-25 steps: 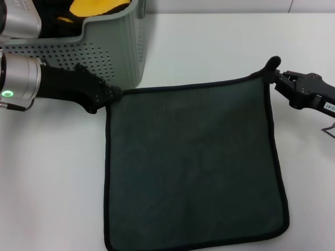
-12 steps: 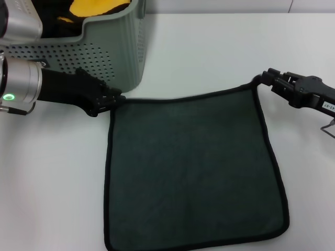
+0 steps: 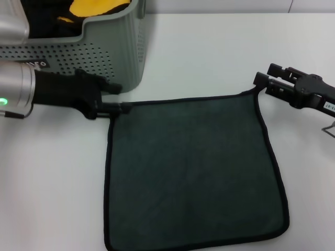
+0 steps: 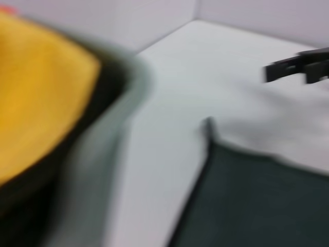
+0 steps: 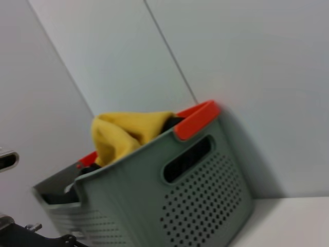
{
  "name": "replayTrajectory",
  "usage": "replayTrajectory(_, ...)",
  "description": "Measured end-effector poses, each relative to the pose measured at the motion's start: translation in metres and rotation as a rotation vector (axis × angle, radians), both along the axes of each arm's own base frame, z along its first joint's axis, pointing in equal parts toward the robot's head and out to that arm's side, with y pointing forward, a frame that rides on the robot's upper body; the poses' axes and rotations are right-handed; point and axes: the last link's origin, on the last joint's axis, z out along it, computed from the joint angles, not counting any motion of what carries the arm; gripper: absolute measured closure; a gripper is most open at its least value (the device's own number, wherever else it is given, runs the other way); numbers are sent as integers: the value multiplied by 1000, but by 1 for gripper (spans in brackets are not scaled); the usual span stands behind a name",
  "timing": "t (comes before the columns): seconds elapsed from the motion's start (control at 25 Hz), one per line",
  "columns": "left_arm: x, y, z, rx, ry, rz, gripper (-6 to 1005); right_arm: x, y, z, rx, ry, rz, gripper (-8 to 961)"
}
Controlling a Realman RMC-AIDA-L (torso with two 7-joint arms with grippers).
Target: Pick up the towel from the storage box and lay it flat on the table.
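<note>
Towel [image 3: 191, 170] flat on table [image 3: 220, 52]; storage box [image 3: 112, 49] beside.

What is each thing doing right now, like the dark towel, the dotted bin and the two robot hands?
Dark grey-green soft towel: spread flat on the white table, out of the bin.
Pale grey-green perforated plastic storage box: upright, yellow cloth still inside.
Left gripper: open, at the towel's far left corner.
Right gripper: open, at the towel's far right corner.

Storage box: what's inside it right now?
A yellow cloth lies on top inside the storage box, with dark fabric beside it. Anything beneath is covered by them and the box walls.
</note>
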Motion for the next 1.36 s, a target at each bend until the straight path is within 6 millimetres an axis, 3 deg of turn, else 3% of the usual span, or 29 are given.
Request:
replayTrajectory(0.12, 8, -23, 1, -77, -95, -165, 544, -8, -14, 2, -13, 5, 134, 262)
replayTrajectory(0.2, 12, -55, 2, -135, -217, -389, 484, -16, -30, 0, -55, -9, 277, 185)
replayTrajectory(0.4, 11, -91, 17, -4, -459, -616, 454, -33, -59, -10, -209, -46, 507, 133)
replayTrajectory(0.6, 2, -93, 28, 3, -497, -560, 455, -53, -65, -20, -244, -27, 598, 80)
replayTrajectory(1.0, -7, -89, 40, 42, -503, -511, 455, -87, -46, -16, -207, -19, 700, 80)
replayTrajectory(1.36, -10, -86, 46, 111, -511, -485, 455, -102, -32, -14, -215, -33, 716, 80)
